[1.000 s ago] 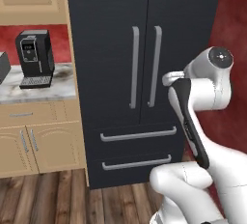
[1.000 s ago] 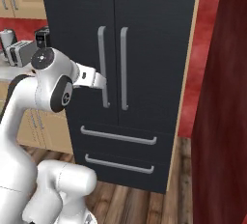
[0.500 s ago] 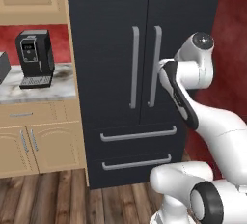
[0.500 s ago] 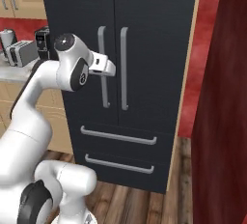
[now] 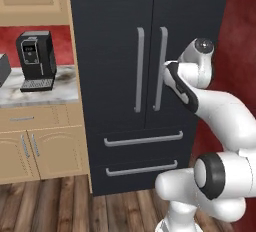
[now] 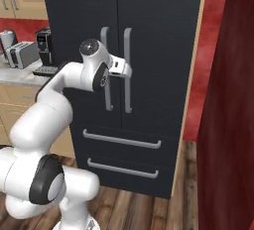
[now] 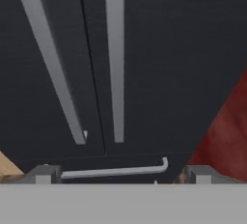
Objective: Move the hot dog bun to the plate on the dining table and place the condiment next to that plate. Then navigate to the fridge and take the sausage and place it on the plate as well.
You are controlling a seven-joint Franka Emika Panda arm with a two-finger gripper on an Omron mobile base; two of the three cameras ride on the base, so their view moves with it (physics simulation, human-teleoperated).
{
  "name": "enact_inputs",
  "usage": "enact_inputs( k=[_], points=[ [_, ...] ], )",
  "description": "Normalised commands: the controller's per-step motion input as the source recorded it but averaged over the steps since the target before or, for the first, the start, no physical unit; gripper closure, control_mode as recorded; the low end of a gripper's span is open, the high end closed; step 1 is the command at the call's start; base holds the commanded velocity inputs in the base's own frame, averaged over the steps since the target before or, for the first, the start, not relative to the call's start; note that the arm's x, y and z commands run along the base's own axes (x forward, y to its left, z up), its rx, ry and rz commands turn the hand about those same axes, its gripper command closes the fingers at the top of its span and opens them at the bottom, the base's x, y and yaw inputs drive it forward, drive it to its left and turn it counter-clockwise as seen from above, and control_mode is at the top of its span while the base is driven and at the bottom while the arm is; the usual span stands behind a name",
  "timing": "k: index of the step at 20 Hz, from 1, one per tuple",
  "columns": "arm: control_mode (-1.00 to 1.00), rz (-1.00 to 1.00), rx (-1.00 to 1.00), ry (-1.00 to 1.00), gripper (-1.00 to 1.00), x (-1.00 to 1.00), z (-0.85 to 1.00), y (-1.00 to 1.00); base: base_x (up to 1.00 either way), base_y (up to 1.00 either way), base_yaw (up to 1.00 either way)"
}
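— Since a second ago, what moved?
— Arm's swung closer to the fridge (image 5: 145, 76); my gripper (image 7: 120, 174) now faces its doors.
— Left to right?
— Coffee machine (image 5: 36, 61) on the counter, then both door handles (image 5: 150, 69) before me.
— Fingers?
— Spread wide, empty.

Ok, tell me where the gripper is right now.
The gripper is open, up at the fridge doors, right by the two long handles; in the right base view it sits at the right-hand handle, above the drawers.
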Motion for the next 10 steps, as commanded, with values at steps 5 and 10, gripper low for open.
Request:
enact_inputs(
  k=[5,10],
  points=[
    [-1.0,0.0,0.01,0.0,-1.0,0.65,-0.03,0.0,0.0,0.0,0.0],
    [-1.0,0.0,0.0,0.01,-1.0,0.68,-0.01,0.01,0.0,0.0,0.0]
  ],
)
